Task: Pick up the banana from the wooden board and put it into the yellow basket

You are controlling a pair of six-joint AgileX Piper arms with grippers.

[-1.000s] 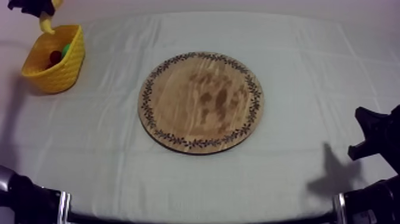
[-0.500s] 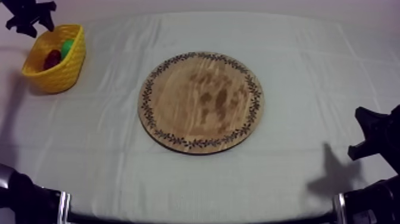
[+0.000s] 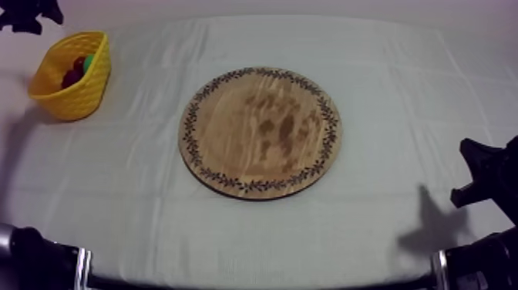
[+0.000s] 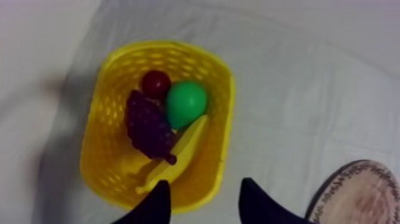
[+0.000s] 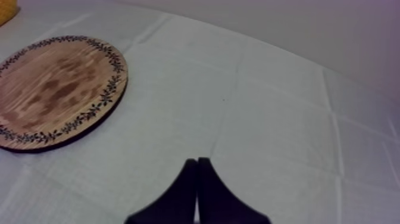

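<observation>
The yellow banana (image 4: pixel 178 156) lies inside the yellow basket (image 4: pixel 221 119), leaning beside the dark grapes (image 4: pixel 147 128), a green pear (image 4: pixel 186 102) and a small red fruit (image 4: pixel 156 83). My left gripper (image 4: pixel 205 199) hangs above the basket's near rim, open with nothing between its fingers. From above, the left gripper (image 3: pixel 31 14) is at the far left corner behind the basket (image 3: pixel 77 96). The round wooden board (image 3: pixel 260 131) lies bare in the middle. My right gripper (image 5: pixel 197 173) is shut on nothing, low at the right side (image 3: pixel 482 176).
The board (image 5: pixel 56 89) with its patterned rim lies off to one side of my right gripper over the grey-white cloth. The board's edge (image 4: pixel 357 196) also lies near the left fingers. Wide bare cloth surrounds the board.
The banana hung from my left gripper over the basket a second ago; it now lies in the basket. The left gripper has opened and drawn back toward the far left corner.
</observation>
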